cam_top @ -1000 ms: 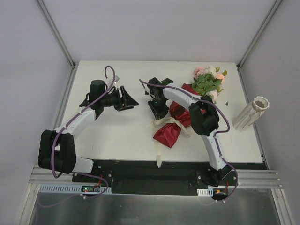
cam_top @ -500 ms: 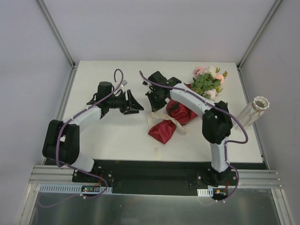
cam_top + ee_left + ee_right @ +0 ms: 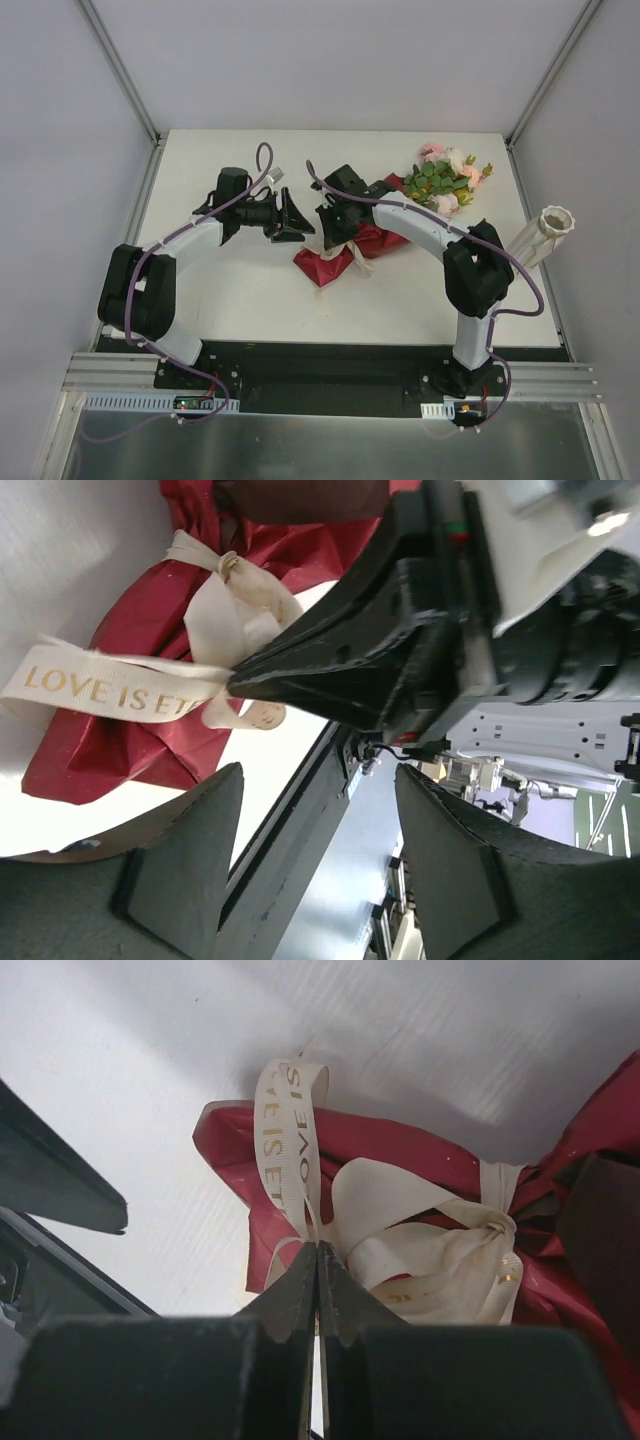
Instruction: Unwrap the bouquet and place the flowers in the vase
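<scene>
Here we find the bouquet (image 3: 320,270) lying on its side near the middle of the table (image 3: 250,295), the dark red paper end pointing left and the flowers (image 3: 445,178) spilling toward the far right corner. A cream ribbon (image 3: 288,1130) with gold letters is tied round the paper in a loose bow. The right claw (image 3: 317,1258) is closed tight: in its own wrist view we see the two fingertips pressed together on a strand of that ribbon, just beside the knot, with the lettered tail looping up from the pinch over the red paper. From the left wrist we see the same pinch from the other side, the black fingers meeting at a point on the ribbon. The left claw (image 3: 318,772) is open fairly wide and has hold of nothing; its fingers (image 3: 180,860) frame the view, near the bouquet but apart from it. From above, the two claws sit close together by the paper end, the left one just to the left. The vase (image 3: 545,232) stands at the right edge of the table, well apart from the bouquet
</scene>
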Robot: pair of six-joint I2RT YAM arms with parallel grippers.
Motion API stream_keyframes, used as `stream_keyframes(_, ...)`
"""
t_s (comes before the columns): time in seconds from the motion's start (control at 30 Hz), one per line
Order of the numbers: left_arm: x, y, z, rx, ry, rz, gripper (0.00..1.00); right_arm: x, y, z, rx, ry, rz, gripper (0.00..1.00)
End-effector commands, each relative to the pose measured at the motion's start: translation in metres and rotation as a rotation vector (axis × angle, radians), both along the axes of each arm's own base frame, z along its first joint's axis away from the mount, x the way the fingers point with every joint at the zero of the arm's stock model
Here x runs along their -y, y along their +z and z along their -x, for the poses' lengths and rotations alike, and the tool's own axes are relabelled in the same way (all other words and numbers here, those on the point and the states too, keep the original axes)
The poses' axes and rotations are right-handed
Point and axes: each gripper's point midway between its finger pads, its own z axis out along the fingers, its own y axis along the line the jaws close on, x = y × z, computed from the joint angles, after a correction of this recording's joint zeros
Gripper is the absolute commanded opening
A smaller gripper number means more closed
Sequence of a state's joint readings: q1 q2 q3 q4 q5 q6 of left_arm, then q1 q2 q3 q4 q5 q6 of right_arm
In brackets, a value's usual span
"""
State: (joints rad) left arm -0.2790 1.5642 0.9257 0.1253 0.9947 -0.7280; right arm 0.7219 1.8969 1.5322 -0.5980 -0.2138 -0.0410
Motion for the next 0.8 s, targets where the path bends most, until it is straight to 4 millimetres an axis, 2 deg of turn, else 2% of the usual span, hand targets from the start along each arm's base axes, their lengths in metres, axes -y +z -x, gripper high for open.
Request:
stream_keyframes(0.0,-0.001,0.033,-0.012,0.042,0.017,0.038,0.6,-0.019,0.034,-0.002,0.072,0.007,-0.126,0.01)
stream_keyframes(0.07,-0.002,0.038,-0.015,0.063,0.029,0.036,0.58,-0.02,0.031,0.0,0.071,0.005,-0.132,0.01)
stream_keyframes(0.13,-0.005,0.037,-0.02,0.079,0.026,0.036,0.58,-0.024,0.039,0.001,0.079,-0.01,-0.167,0.01)
stream_keyframes(0.17,-0.006,0.038,-0.022,0.089,0.012,0.044,0.59,-0.022,0.034,0.006,0.073,-0.009,-0.169,0.01)
stream_keyframes(0.2,-0.011,0.039,-0.025,0.099,-0.004,0.057,0.6,-0.024,0.044,0.004,0.1,-0.008,-0.201,0.01)
stream_keyframes(0.27,-0.013,0.036,-0.017,0.098,-0.111,0.11,0.61,-0.022,0.042,0.009,0.105,0.007,-0.208,0.01)
stream_keyframes(0.4,-0.016,0.036,-0.015,0.14,-0.137,0.119,0.41,-0.019,0.051,0.017,0.13,0.066,-0.224,0.01)
stream_keyframes(0.47,-0.015,0.039,-0.015,0.178,-0.15,0.116,0.43,-0.02,0.055,0.02,0.138,0.097,-0.241,0.01)
stream_keyframes(0.63,-0.012,0.036,-0.009,0.149,-0.213,0.158,0.64,-0.016,0.062,0.025,0.169,0.158,-0.247,0.01)
stream_keyframes(0.77,-0.003,0.028,-0.002,0.112,-0.24,0.159,0.64,-0.01,0.061,0.028,0.172,0.157,-0.242,0.01)
